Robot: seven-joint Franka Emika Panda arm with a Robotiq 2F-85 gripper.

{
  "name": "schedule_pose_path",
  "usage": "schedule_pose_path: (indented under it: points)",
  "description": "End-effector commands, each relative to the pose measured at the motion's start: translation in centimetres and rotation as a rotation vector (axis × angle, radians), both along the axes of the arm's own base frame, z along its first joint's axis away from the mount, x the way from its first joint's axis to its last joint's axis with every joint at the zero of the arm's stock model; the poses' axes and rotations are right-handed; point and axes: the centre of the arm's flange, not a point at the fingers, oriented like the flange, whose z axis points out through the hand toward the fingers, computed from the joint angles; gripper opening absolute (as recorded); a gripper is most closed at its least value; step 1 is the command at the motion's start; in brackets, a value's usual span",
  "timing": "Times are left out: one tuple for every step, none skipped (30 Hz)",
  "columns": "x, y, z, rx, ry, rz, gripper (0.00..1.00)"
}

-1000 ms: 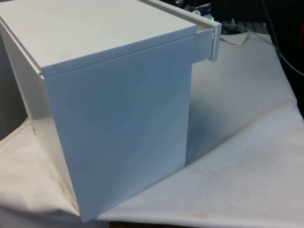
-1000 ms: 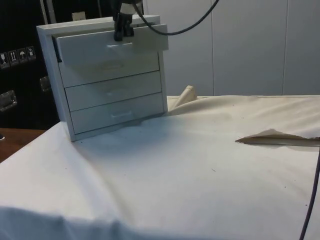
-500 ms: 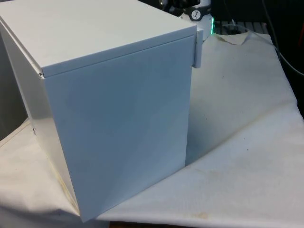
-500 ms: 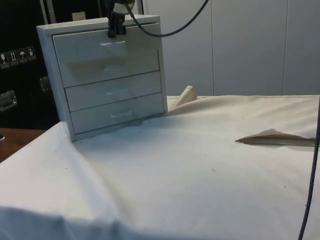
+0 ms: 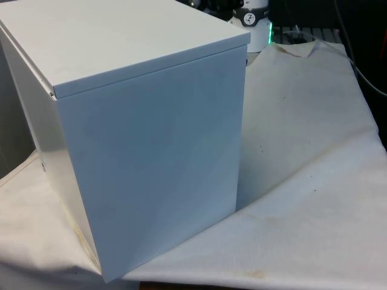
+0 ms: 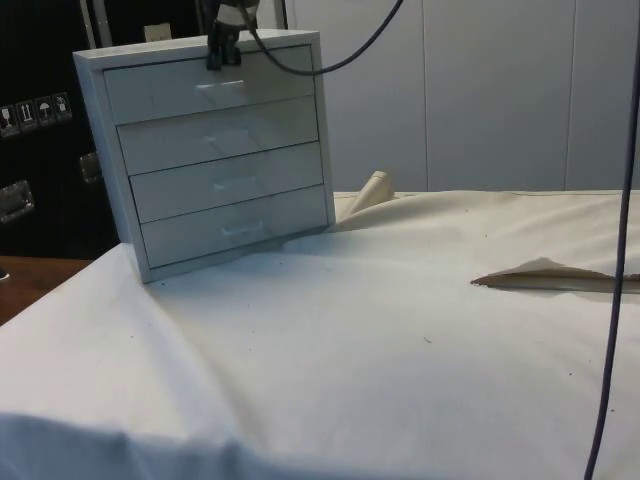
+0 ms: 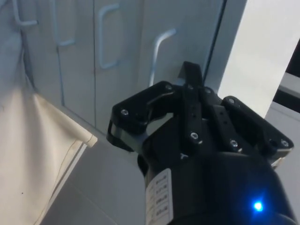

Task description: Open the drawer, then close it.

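Observation:
A white chest of drawers (image 5: 151, 139) stands on the cloth with its back and side to the front view. The side view shows its several drawers, all flush with the frame (image 6: 215, 150). The top drawer (image 6: 180, 92) is pushed in, and its small handle (image 6: 224, 86) sits just below my gripper (image 6: 222, 55). The black gripper is at the top drawer's upper edge, fingers together, holding nothing. In the wrist view the gripper (image 7: 190, 70) points at the drawer fronts, beside the top drawer's handle (image 7: 161, 47).
The white cloth (image 6: 400, 340) spreads in front of the chest. A raised fold (image 6: 550, 272) lies at the side view's right and a bunched corner (image 6: 375, 185) beside the chest. A black cable (image 6: 612, 300) hangs down at the side view's right edge.
The top drawer, partly pulled out a second ago, has slid in until flush. My gripper moved with it towards the chest and now sits at the drawer's upper edge.

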Motion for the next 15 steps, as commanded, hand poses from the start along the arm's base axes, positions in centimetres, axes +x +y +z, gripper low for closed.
schedule_pose_path:
  points:
    - [-0.5, 0.5, 0.5, 0.009, 0.002, 0.004, 0.0]
    - [-0.6, 0.6, 0.7, 0.01, 0.004, 0.003, 0.0]
    - [-0.7, 0.7, 0.9, 0.012, 0.004, 0.003, 0.0]
    - [-0.9, 0.9, 1.1, 0.015, 0.003, 0.001, 0.0]
    - [-1.0, 1.1, 1.3, 0.016, 0.005, 0.001, 0.0]
    - [-1.4, 1.5, 1.8, 0.022, 0.006, 0.0, 0.0]
    - [-1.6, 1.7, 2.0, 0.025, 0.006, 0.001, 0.0]
    - [-1.8, 1.9, 2.3, 0.029, 0.006, -0.001, 0.0]
    - [-1.5, 1.8, 2.1, 0.029, 0.002, -0.003, 0.0]
    - [-2.0, 2.0, 2.5, 0.032, 0.007, -0.001, 0.0]
    - [-2.2, 2.2, 2.7, 0.037, 0.007, -0.001, 0.0]
    - [-2.5, 2.3, 2.9, 0.04, 0.007, -0.003, 0.0]
    - [-2.7, 2.4, 3.1, 0.045, 0.007, -0.005, 0.0]
    - [-3.1, 2.7, 3.5, 0.052, 0.007, -0.005, 0.0]
    - [-3.4, 2.8, 3.6, 0.058, 0.008, -0.006, 0.0]
